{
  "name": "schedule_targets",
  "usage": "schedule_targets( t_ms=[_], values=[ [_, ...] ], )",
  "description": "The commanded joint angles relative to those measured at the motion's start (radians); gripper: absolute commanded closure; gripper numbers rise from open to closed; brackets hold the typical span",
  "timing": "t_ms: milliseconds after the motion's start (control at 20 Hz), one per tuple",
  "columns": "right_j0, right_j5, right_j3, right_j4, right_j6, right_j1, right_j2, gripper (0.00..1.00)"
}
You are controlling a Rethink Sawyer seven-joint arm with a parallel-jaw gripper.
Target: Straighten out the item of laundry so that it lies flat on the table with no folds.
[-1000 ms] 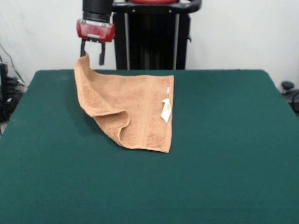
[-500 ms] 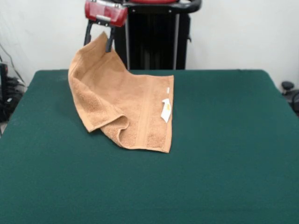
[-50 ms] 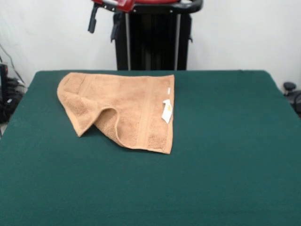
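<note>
Gripper: we see the gripper (image 3: pixel 104 21) high at the top edge, above the table's far left part, its two dark fingers (image 3: pixel 93 22) spread apart with nothing between them.

Towel: we find the orange-tan towel (image 3: pixel 124 109) lying on the table, clear of the gripper, in the far left-centre part of the cover, its far edge running along near the table's far edge.

Lie of the towel: we note the right portion lies flat, with a woven border band running from far to near; the left portion is not flat, its near-left corner turned over into a rounded fold that comes to a point toward the near left.

Tag: we see a white care tag (image 3: pixel 167 111) at the towel's right edge, lying on the cloth.

Table: we see the dark green table (image 3: pixel 221 165) bare across its whole near half and right side.

Background: we see a black pedestal (image 3: pixel 153 37) behind the table against a white wall.
</note>
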Motion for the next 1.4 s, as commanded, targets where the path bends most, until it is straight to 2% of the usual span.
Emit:
schedule_targets(
  t_ms=[50, 300, 550, 750, 900, 1250, 1400],
  values=[
    [0.023, 0.185, -0.023, 0.043, 0.137, -0.037, 0.041, 0.00],
    [-0.043, 0.179, -0.017, 0.003, 0.159, -0.032, 0.113, 0.00],
    [-0.010, 0.023, -0.050, 0.026, 0.211, 0.122, 0.101, 0.00],
    [0.000, -0.055, -0.102, 0.034, 0.219, 0.218, 0.111, 0.00],
    [-0.003, -0.102, -0.164, 0.037, 0.222, 0.292, 0.151, 0.00],
    [0.032, -0.089, -0.326, 0.065, 0.186, 0.405, 0.212, 0.00],
    [0.022, -0.068, -0.343, 0.066, 0.185, 0.392, 0.211, 0.00]
  ],
)
